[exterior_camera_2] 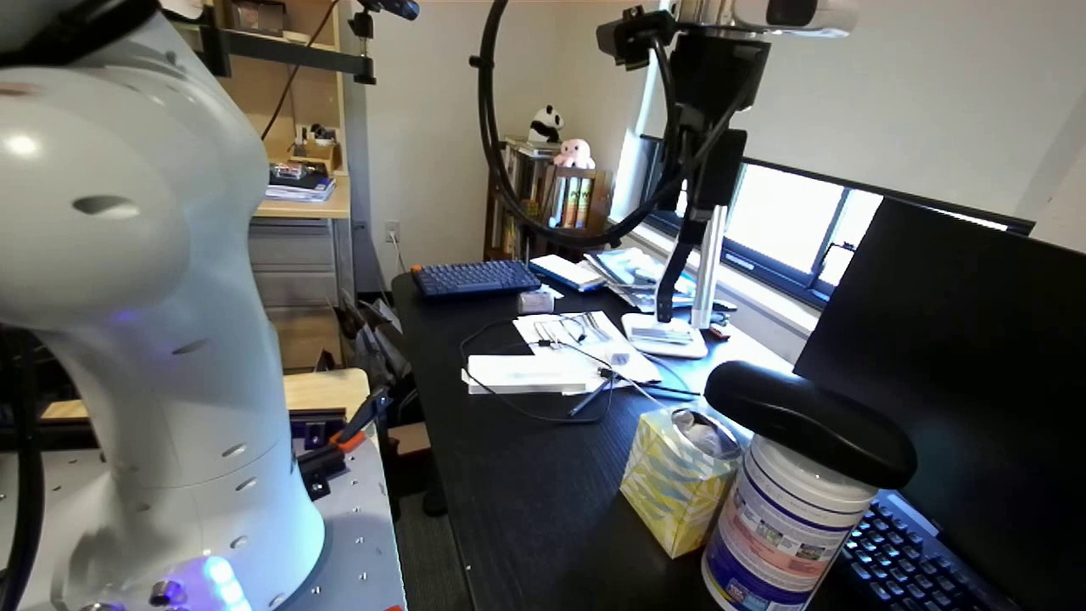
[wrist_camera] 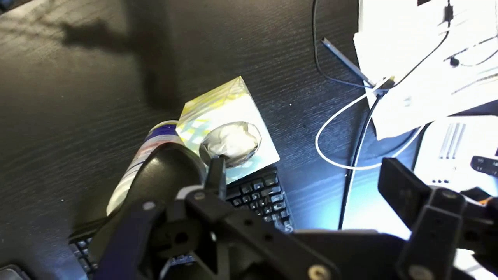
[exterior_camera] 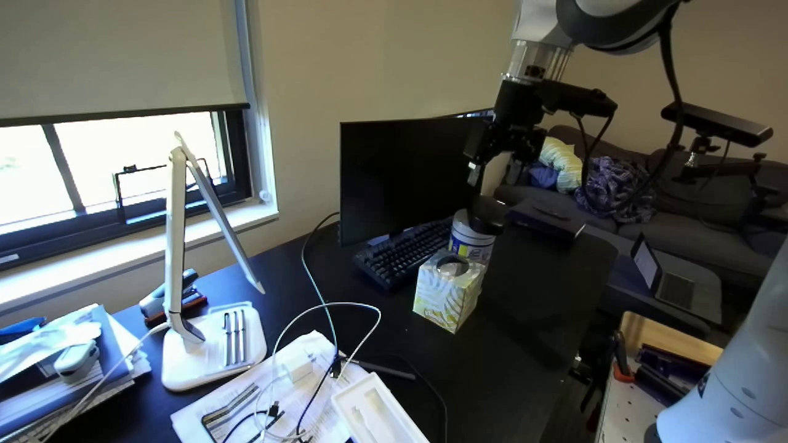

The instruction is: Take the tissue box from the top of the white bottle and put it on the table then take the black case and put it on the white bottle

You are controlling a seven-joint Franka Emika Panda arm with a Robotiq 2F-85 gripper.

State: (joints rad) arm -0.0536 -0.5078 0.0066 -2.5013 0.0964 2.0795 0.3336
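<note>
The tissue box (exterior_camera: 446,298) stands upright on the black table (exterior_camera: 523,326), close beside the white bottle (exterior_camera: 471,239). In an exterior view the tissue box (exterior_camera_2: 674,488) stands by the white bottle (exterior_camera_2: 776,530), and the rounded black case (exterior_camera_2: 806,420) lies across the bottle's top. The black case (exterior_camera: 487,214) overhangs the cap. My gripper (exterior_camera: 494,171) is in the air above the bottle and case. In the wrist view my gripper (wrist_camera: 302,163) has its fingers wide apart with nothing between them. The black case (wrist_camera: 169,165) and tissue box (wrist_camera: 233,105) show beyond the near finger.
A black keyboard (exterior_camera: 403,249) and a monitor (exterior_camera: 406,178) stand directly behind the bottle. A desk lamp (exterior_camera: 175,234), papers, cables and a white box tray (exterior_camera: 378,406) take up the table's other end.
</note>
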